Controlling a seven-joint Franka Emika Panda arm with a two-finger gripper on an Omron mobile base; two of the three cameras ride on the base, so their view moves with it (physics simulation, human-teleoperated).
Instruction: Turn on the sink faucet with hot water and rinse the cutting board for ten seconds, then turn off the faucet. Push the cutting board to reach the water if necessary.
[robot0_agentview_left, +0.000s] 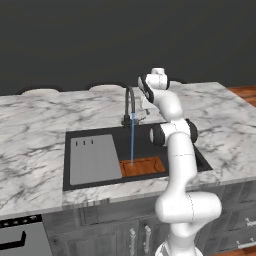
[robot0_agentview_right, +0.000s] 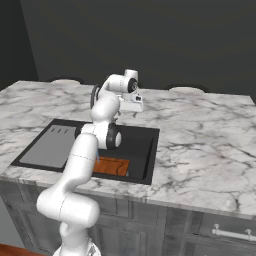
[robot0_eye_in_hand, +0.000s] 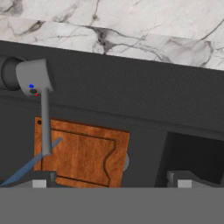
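Observation:
The dark gooseneck sink faucet (robot0_agentview_left: 130, 102) stands behind the black sink (robot0_agentview_left: 150, 137). A thin blue stream of water (robot0_agentview_left: 132, 142) runs from its spout onto the left part of the orange-brown cutting board (robot0_agentview_left: 143, 166), which lies flat at the basin's front. My gripper (robot0_agentview_left: 144, 111) hovers just right of the faucet's base, open and holding nothing. In the hand view the silvery lever (robot0_eye_in_hand: 44, 124) sits to the left above the cutting board (robot0_eye_in_hand: 81, 153), with the water (robot0_eye_in_hand: 26, 168) slanting past it. The open gripper (robot0_eye_in_hand: 111, 181) is clear of the lever. The arm hides the faucet in the right base view.
A grey slab (robot0_agentview_left: 92, 159) with three slots fills the left half of the sink. White veined marble countertop (robot0_agentview_left: 35, 130) surrounds the basin. Dark cabinet fronts (robot0_agentview_right: 200, 225) run below the counter edge.

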